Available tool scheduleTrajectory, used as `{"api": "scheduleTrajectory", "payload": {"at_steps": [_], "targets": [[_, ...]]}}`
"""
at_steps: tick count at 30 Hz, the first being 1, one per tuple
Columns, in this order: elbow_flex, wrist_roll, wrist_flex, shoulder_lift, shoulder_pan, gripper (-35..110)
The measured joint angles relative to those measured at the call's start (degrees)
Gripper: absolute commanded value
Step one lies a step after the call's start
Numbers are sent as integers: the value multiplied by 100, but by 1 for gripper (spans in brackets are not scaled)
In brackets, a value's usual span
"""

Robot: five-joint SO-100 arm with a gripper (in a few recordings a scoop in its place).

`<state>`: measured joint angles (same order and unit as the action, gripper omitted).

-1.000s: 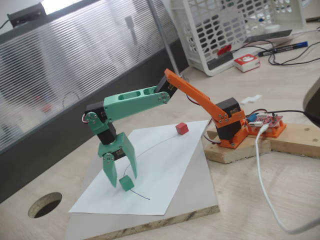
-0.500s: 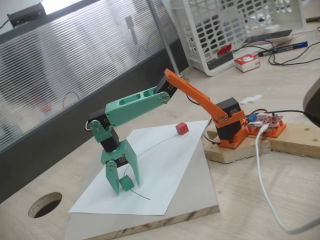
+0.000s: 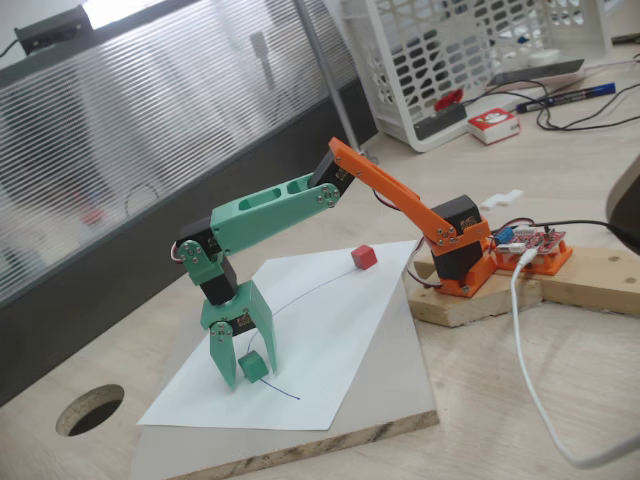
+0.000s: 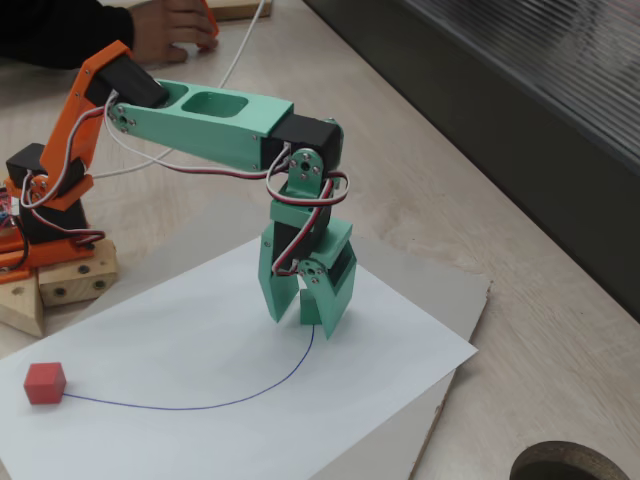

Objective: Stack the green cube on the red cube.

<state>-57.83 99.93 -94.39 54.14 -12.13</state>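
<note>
The green cube (image 3: 253, 367) rests on the white paper (image 3: 330, 330), near the end of a thin drawn line. My green gripper (image 3: 248, 362) is lowered over it, open, one finger on each side and close to the cube. In the other fixed view the gripper (image 4: 303, 318) points down at the paper and the cube shows between its fingers (image 4: 275, 295). The red cube (image 3: 364, 257) lies apart at the paper's far corner, also seen as the red cube (image 4: 45, 383) at the line's other end.
The paper lies on a grey board (image 3: 380, 400). My orange base (image 3: 462, 262) sits on wooden blocks with a red circuit board (image 3: 535, 243) and cables. A round hole (image 3: 90, 409) is cut in the table. A white basket (image 3: 450, 60) stands behind. A person's hand (image 4: 175, 28) shows at the top.
The gripper came down from above the green cube until its fingers straddle it. Over the last half second almost nothing moved.
</note>
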Motion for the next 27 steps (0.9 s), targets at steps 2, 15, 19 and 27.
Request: {"api": "scheduleTrajectory", "payload": {"at_steps": [2,15,19,27], "targets": [[0,0,-18,0,0,43],[0,0,0,0,0,37],[0,0,18,0,0,21],[141,0,18,0,0,4]]}}
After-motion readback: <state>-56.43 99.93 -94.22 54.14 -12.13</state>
